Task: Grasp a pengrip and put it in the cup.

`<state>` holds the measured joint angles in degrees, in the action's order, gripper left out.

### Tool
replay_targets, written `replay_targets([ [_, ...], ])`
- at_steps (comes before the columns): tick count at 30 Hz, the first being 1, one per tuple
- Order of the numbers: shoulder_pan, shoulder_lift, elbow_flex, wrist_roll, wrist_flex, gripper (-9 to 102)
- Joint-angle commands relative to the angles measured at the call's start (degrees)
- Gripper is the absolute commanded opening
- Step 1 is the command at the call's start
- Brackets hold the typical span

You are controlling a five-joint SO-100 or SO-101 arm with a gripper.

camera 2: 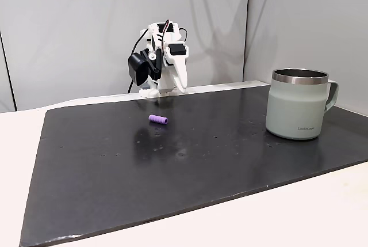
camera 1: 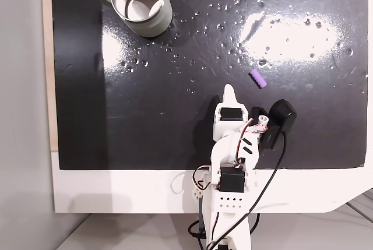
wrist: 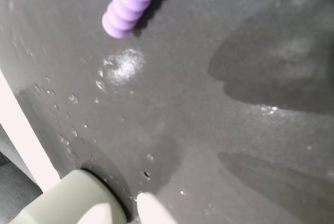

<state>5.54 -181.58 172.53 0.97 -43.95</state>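
Gripper [camera 1: 229, 94] hung empty, jaw nearly shut, just short of the pengrip [camera 1: 258, 79], apparently lining up; cup [camera 1: 141, 1] stood well apart.

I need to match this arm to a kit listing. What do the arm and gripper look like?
The arm is white printed plastic with black servo blocks, loose black cables and thin red wires. A black camera module sits on its wrist. The gripper ends in two tapered white fingers.

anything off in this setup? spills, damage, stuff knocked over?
Nothing tipped or broken. The cup stands upright and the pengrip lies flat on the mat. One oddity: the mat is speckled with small bumps or droplets; I cannot tell which.
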Motion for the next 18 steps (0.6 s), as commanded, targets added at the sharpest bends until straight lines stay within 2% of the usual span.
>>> replay_targets([
  [1, -1.93, -0.53, -0.35, 3.08, 1.41, 0],
  [13, -1.85, -0.53, -0.79, 3.96, 1.05, 0],
  [18, -1.14, -0.53, -6.59, 4.57, -1.76, 0],
])
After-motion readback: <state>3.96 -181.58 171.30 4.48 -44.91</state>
